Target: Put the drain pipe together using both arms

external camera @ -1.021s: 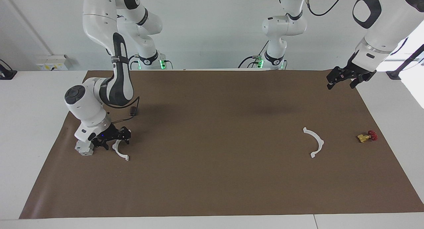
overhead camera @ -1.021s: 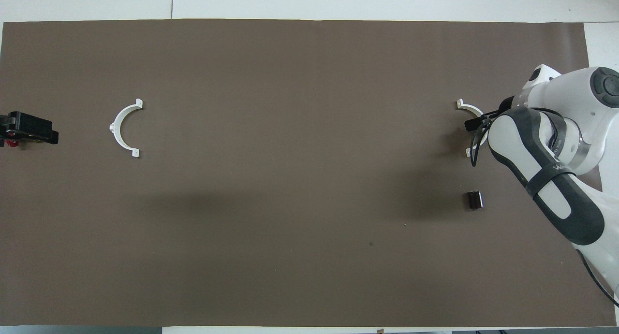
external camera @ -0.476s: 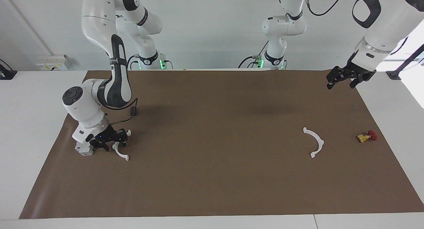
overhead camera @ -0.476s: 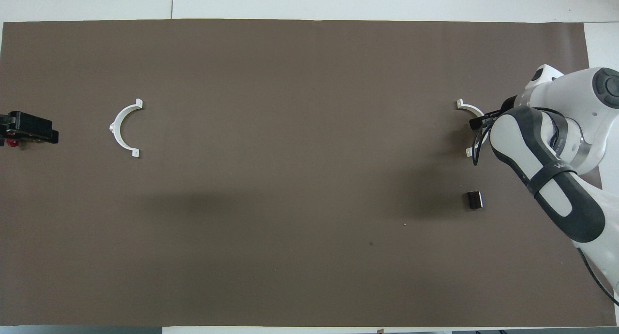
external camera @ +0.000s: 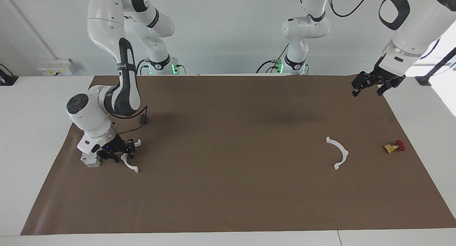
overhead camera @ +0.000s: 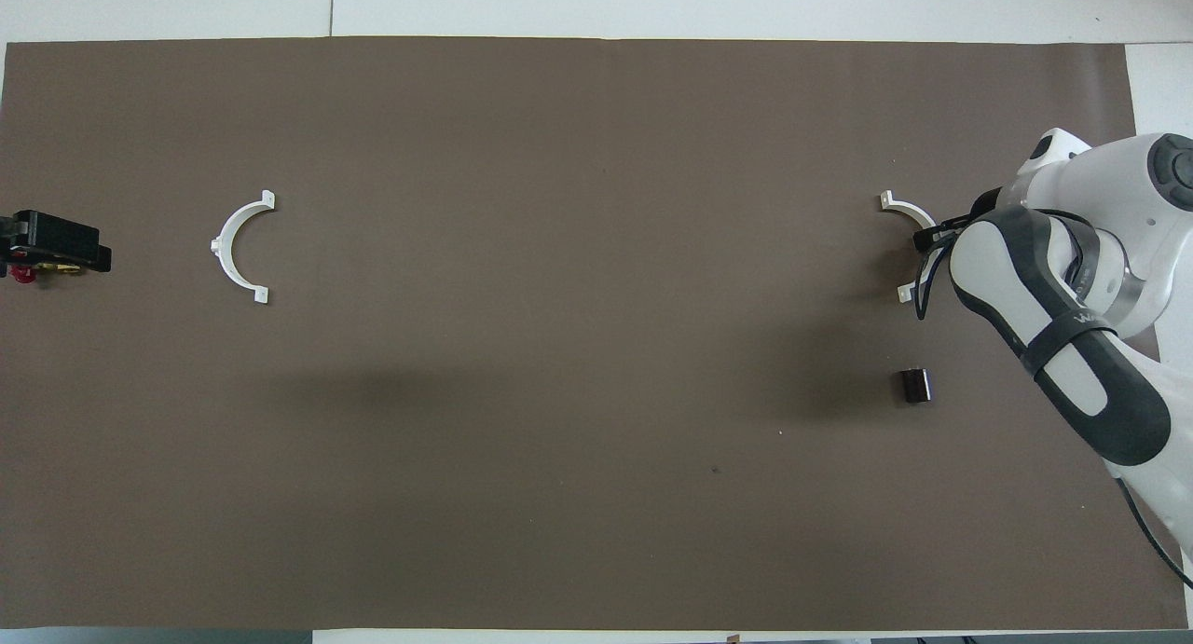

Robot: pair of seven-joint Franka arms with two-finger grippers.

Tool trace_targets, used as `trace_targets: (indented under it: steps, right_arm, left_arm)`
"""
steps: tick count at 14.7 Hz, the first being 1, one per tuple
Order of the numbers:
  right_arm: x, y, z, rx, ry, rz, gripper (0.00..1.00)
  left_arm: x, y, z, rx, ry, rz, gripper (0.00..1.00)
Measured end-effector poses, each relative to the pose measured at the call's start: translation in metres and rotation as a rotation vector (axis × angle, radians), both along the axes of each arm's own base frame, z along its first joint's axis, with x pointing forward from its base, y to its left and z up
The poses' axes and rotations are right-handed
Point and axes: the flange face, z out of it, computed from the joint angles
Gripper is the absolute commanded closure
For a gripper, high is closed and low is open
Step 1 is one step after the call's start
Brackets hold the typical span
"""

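Two white half-ring arcs of the drain pipe lie apart on the brown mat. One arc (external camera: 130, 166) (overhead camera: 902, 204) is toward the right arm's end. My right gripper (external camera: 119, 154) (overhead camera: 928, 239) is low over this arc's middle and hides that part. The arc's two end tabs show on either side of it. The other arc (external camera: 342, 152) (overhead camera: 228, 249) lies alone toward the left arm's end. My left gripper (external camera: 367, 92) (overhead camera: 56, 243) is open and empty, raised over the mat's edge above the valve, well away from that arc.
A grey boxy block (external camera: 90, 161) sits right beside my right gripper, near the mat's edge. A small yellow valve with a red handle (external camera: 394, 146) (overhead camera: 20, 271) lies near the left arm's end. A small black piece (overhead camera: 915, 385) shows near the right arm's elbow.
My right gripper has shifted a little toward the grey block over the arc and has begun to close. Both arcs and the left arm have stayed put.
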Motion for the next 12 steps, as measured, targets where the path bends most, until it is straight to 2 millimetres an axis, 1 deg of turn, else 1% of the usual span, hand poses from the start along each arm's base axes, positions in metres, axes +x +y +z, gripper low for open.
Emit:
trace_targets:
  steps: [1, 2, 4, 6, 7, 8, 9, 10, 11, 12]
  right_arm:
    - [0.000, 0.000, -0.001, 0.000, 0.001, 0.000, 0.78]
    - [-0.001, 0.000, -0.001, 0.000, 0.002, 0.000, 0.82]
    - [-0.001, 0.001, -0.001, 0.001, 0.003, 0.002, 0.86]
    - [0.000, 0.005, -0.001, 0.002, 0.001, 0.007, 0.86]
    - [0.003, 0.008, 0.003, 0.002, -0.003, 0.014, 0.86]
    - [0.009, 0.017, 0.012, 0.007, -0.001, 0.031, 0.86]
    - [0.017, 0.035, 0.027, 0.016, 0.010, 0.045, 0.86]
    - [0.028, 0.063, 0.047, 0.028, 0.027, 0.035, 0.86]
    - [0.038, 0.105, 0.070, 0.030, 0.036, 0.012, 0.86]
    - [0.043, 0.165, 0.090, 0.012, 0.036, -0.017, 0.86]
  left_arm:
    - [0.000, 0.000, 0.000, 0.000, -0.002, 0.000, 0.00]
    - [0.001, 0.000, -0.001, 0.000, -0.009, 0.000, 0.00]
    - [0.003, 0.000, -0.006, 0.000, -0.025, 0.000, 0.00]
    - [0.004, 0.000, -0.012, 0.000, -0.035, 0.000, 0.00]
    - [0.003, 0.000, -0.014, 0.000, -0.036, -0.001, 0.00]
    - [0.002, 0.000, -0.015, 0.000, -0.037, -0.003, 0.00]
    - [0.002, 0.000, -0.015, 0.000, -0.039, -0.005, 0.00]
    - [0.002, 0.000, -0.016, 0.000, -0.039, -0.007, 0.00]
    - [0.002, 0.000, -0.017, 0.000, -0.039, -0.009, 0.00]
    - [0.002, 0.000, -0.020, 0.000, -0.040, -0.009, 0.00]
